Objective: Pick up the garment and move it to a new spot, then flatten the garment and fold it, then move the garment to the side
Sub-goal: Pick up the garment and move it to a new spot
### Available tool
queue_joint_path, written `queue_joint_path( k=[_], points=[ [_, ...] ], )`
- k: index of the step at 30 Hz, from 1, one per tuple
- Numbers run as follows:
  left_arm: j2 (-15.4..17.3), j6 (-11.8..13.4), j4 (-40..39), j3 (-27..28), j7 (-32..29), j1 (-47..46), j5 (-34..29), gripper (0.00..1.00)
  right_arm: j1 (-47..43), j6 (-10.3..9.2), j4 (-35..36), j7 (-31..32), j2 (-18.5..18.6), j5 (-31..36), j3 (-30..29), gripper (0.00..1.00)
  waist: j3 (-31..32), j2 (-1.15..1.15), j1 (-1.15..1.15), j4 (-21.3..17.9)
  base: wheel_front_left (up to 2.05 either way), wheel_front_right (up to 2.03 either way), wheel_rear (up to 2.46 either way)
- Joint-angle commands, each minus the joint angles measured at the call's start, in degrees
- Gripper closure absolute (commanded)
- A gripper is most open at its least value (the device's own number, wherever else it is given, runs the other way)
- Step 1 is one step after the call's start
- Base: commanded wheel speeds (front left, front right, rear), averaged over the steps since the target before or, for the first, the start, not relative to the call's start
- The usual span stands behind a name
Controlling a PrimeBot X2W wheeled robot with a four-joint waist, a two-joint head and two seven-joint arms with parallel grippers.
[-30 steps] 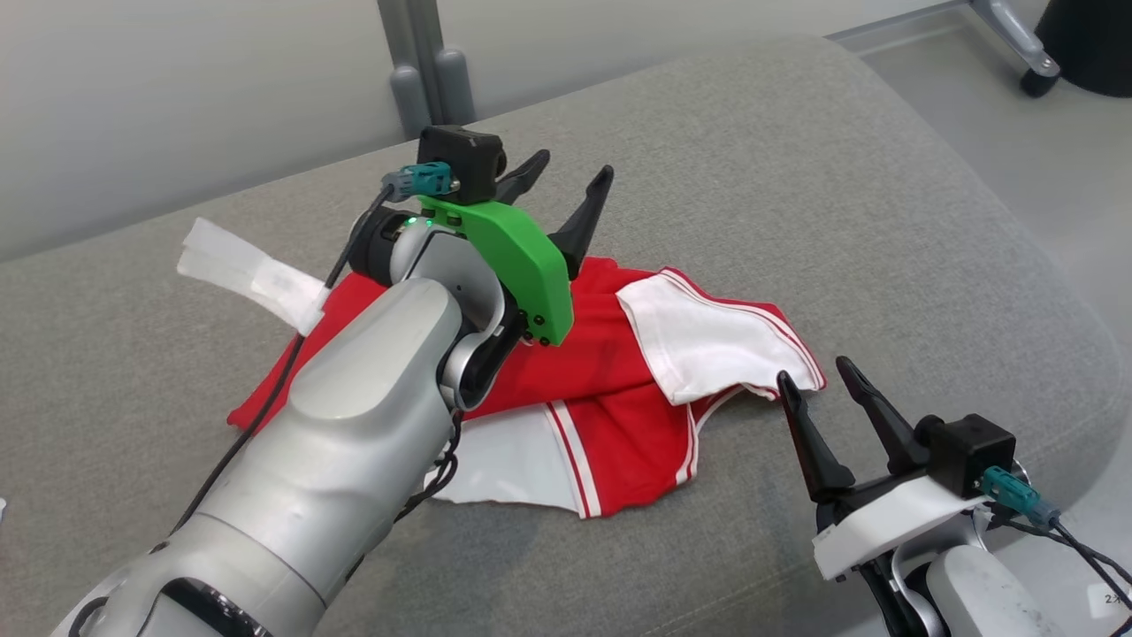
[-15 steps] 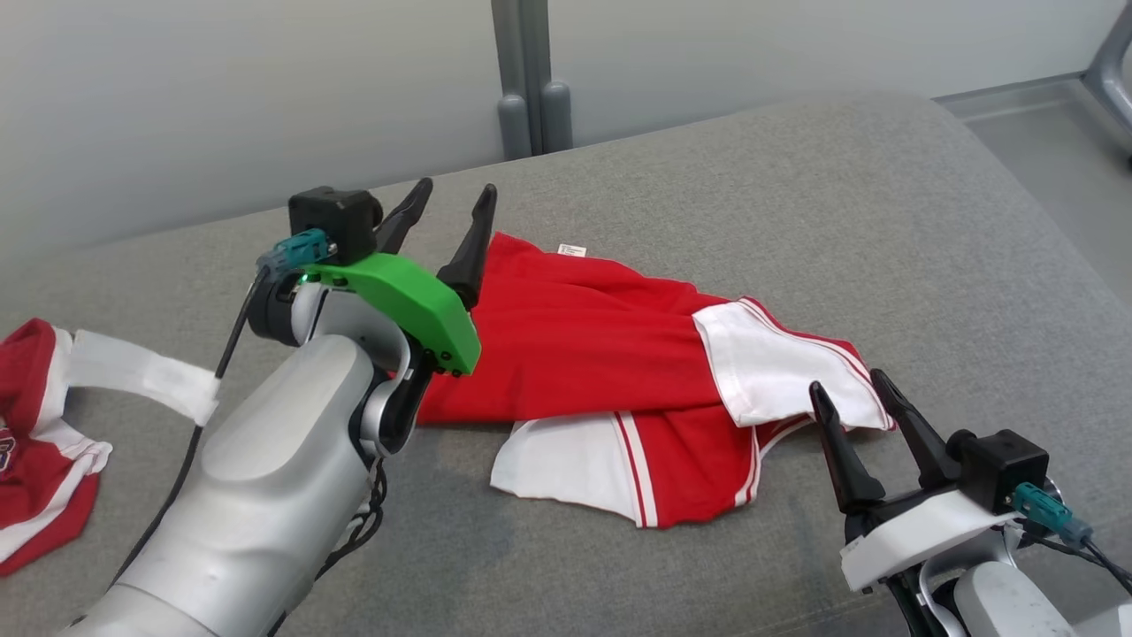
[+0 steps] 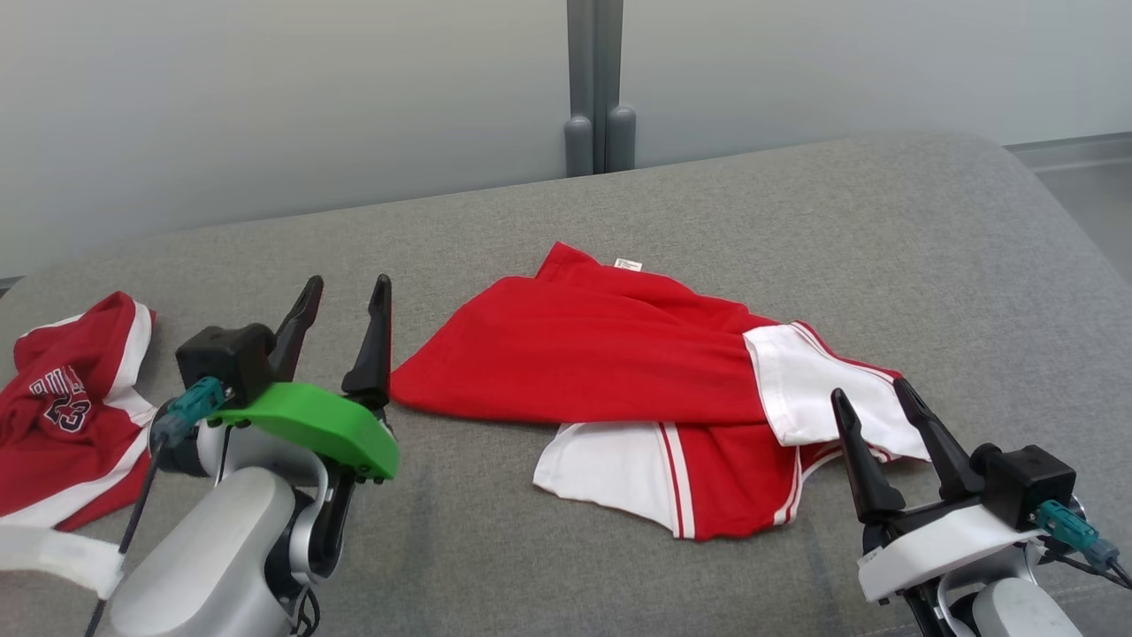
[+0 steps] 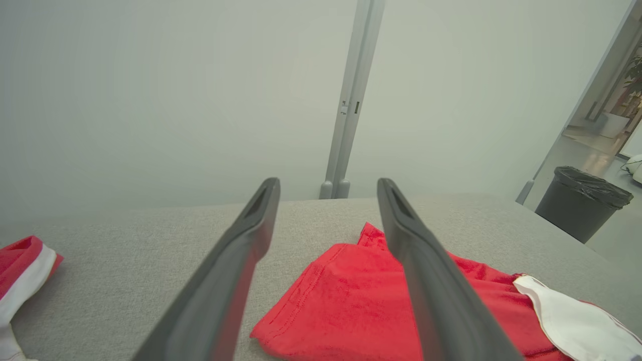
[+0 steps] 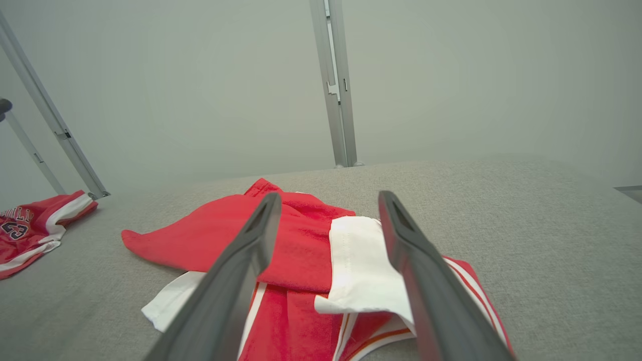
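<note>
1. The red-and-white knit garment [image 3: 584, 354] lies rumpled near the middle of the grey fabric-covered surface [image 3: 796, 203]. One white panel is flopped over its red body, and another white piece pokes out at the near edge.
2. The left claw [image 3: 348, 283] has its fingers spread and holds nothing. It sits just beside the garment's left corner.
3. The right claw [image 3: 868, 391] is likewise spread and empty, with its tips at the garment's white right-hand edge.
4. A second red jersey with dark lettering [image 3: 71, 398] lies at the surface's left end, well apart from the garment.
5. Judging by the doubled-over cloth and the empty claws on either side, the flattening step looks to be in hand. No neat fold is made yet.
6. The next move likely calls for each claw to drop onto its nearest edge, pinch a single layer, and draw outward. The loose white flap could catch and drag folded.
</note>
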State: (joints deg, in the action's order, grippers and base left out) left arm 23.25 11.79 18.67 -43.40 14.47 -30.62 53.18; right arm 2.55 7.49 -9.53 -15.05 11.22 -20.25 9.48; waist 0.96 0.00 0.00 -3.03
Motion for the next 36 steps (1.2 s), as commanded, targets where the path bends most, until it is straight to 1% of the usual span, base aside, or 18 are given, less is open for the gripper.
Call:
queue_joint_path(
  k=[1, 3, 5, 6, 8, 11, 18, 20, 21, 27, 29, 36],
  points=[
    [1.4, 1.9, -3.4, 1.8, 0.6, 3.4, -1.3, 0.00, -0.8, 0.00, 0.6, -0.2, 0.0, 0.6, -0.4, 0.00, 0.1, 0.00, 0.00, 0.6, 0.00, 0.00, 0.00],
    [2.3, 3.7, -6.8, 4.1, 0.8, 6.4, -2.0, 0.00, -1.0, 0.00, 1.0, -0.2, 0.0, 0.8, -0.4, 0.00, 0.1, 0.00, 0.00, 0.8, 0.00, 0.00, 0.00],
    [2.5, 5.4, -10.4, 7.5, 0.7, 9.4, -4.1, 0.00, -1.1, 0.00, 1.5, -0.2, -0.2, 1.0, -0.7, 0.00, 0.0, 0.00, 0.00, 1.0, 0.00, 0.00, 0.00],
    [2.5, 5.4, -10.4, 7.5, 0.7, 9.4, -4.1, 0.00, -1.1, 0.00, 1.5, -0.2, -0.2, 1.0, -0.7, 0.00, 0.0, 0.00, 0.00, 1.0, 0.00, 0.00, 0.00],
    [1.7, 6.7, -13.3, 10.6, 0.7, 13.2, -6.0, 0.00, -1.3, 0.00, 1.9, -0.2, -0.5, 1.3, -1.2, 0.00, 0.0, 0.00, 0.00, 1.1, 0.00, 0.00, 0.00],
    [0.5, 7.5, -16.8, 15.1, 0.7, 17.9, -9.1, 0.00, -1.7, 0.00, 2.6, -0.2, -0.8, 1.7, -1.7, 0.00, -0.1, 0.00, 0.00, 1.2, 0.00, 0.00, 0.00],
    [-2.8, 4.7, -20.5, 21.2, 0.7, 26.0, -15.4, 0.00, -2.8, 0.00, 4.0, -0.2, -1.6, 2.1, -3.0, 0.00, -0.4, 0.00, 0.00, 1.3, 0.00, 0.00, 0.00],
    [-4.2, 3.8, -21.6, 22.9, 0.7, 28.0, -16.9, 0.00, -3.3, 0.00, 4.1, -0.2, -1.8, 2.2, -3.2, 0.00, -0.4, 0.00, 0.00, 1.2, 0.00, 0.00, 0.00],
    [-5.8, 2.8, -22.1, 24.5, 0.7, 29.9, -18.4, 0.00, -3.6, 0.00, 4.4, -0.2, -1.9, 2.2, -3.3, 0.00, -0.5, 0.00, 0.00, 1.1, 0.00, 0.00, 0.00],
    [-9.0, -0.4, -21.2, 27.2, 0.7, 32.1, -21.3, 0.00, -3.3, 0.00, 4.2, -0.2, -1.7, 2.3, -3.0, 0.00, -0.7, 0.00, 0.00, 1.0, 0.00, 0.00, 0.00],
    [-9.4, -1.3, -20.8, 27.8, 0.7, 32.0, -22.1, 0.00, -2.9, 0.00, 4.1, -0.2, -1.5, 2.3, -2.9, 0.00, -0.7, 0.00, 0.00, 1.0, 0.00, 0.00, 0.00],
    [-10.6, -2.8, -19.4, 29.1, 0.7, 32.1, -23.6, 0.00, -2.5, 0.00, 3.6, -0.2, -1.2, 2.0, -2.5, 0.00, -0.7, 0.00, 0.00, 0.8, 0.00, 0.00, 0.00]
  ],
)
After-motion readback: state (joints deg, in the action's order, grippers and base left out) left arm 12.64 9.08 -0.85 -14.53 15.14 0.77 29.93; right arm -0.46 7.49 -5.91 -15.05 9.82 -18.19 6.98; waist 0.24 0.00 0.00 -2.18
